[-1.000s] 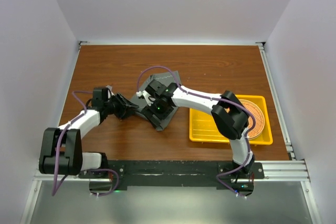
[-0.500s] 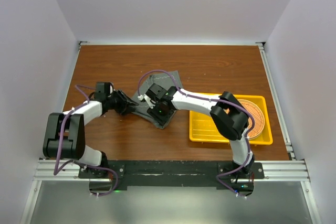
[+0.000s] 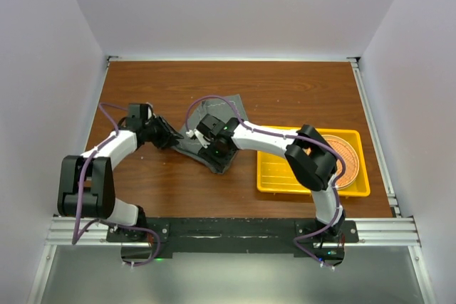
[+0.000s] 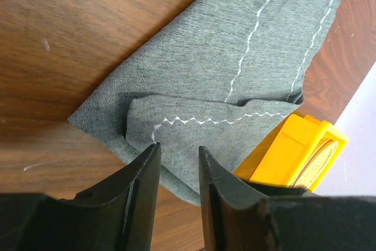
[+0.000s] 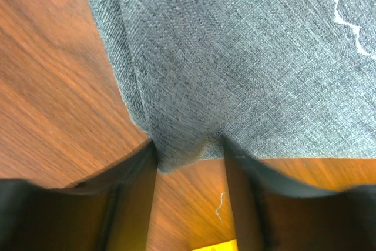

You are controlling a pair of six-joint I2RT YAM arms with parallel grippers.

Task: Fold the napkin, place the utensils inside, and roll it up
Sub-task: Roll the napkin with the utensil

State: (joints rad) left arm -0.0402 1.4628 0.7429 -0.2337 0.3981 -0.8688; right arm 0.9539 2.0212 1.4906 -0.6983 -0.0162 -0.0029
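Note:
The dark grey napkin [image 3: 192,146] lies folded and rumpled on the wooden table, left of centre. In the left wrist view its pale zigzag stitching shows on the napkin [image 4: 235,45], with a flap doubled over near the front edge. My left gripper [image 3: 173,139] is at the cloth's left edge; its jaws [image 4: 178,154] stand apart over that edge with nothing pinched. My right gripper [image 3: 216,153] is at the napkin's near corner. In the right wrist view that corner of the napkin [image 5: 235,57] bunches between the closed-in fingers of the gripper [image 5: 191,151]. The utensils are out of view.
A yellow tray [image 3: 285,176] sits to the right of the napkin, holding a round woven orange-brown mat [image 3: 348,154] at its right end. The tray's corner [image 4: 294,151] shows just beyond the cloth in the left wrist view. White walls enclose the table.
My left gripper has shifted toward the back along the napkin's left edge and its jaws have narrowed. My right gripper has closed in on the napkin's near corner.

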